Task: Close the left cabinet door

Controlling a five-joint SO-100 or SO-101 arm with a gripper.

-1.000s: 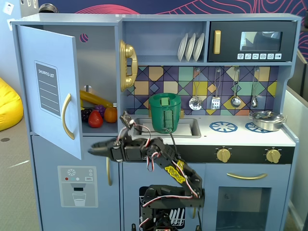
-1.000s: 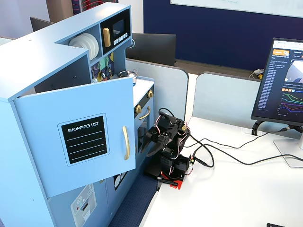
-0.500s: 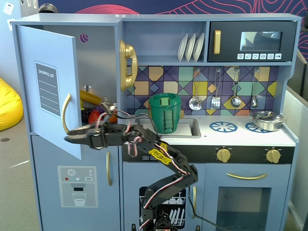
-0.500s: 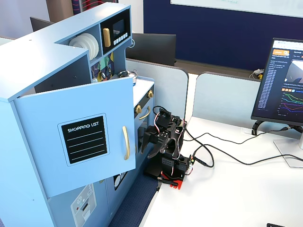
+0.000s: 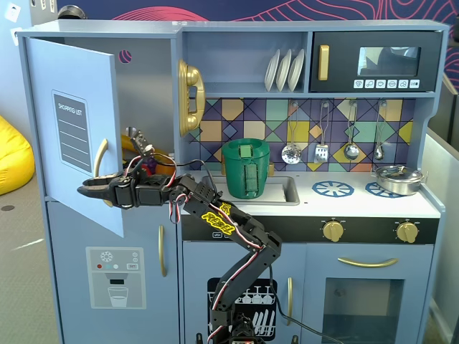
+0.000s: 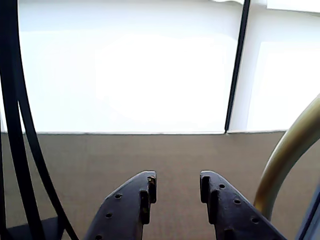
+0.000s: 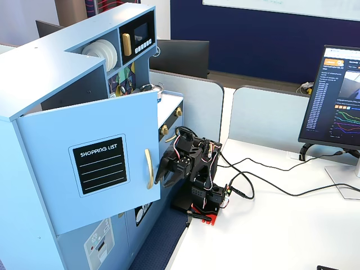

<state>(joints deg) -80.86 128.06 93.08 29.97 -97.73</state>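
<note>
Upright door [image 5: 72, 136] at the cabinet's 9 o'clock side stands ajar, chalkboard facing outward; jaws narrowly parted and empty beside its gold handle [image 6: 287, 150], seen close only from the wrist.

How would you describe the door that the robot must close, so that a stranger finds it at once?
Find the blue toy kitchen; in a fixed view its tall fridge section is on the left. The left cabinet door is the upper one, hanging open. Only it has a black SHOPPING LIST panel; the door below has a grey dispenser panel.
</note>
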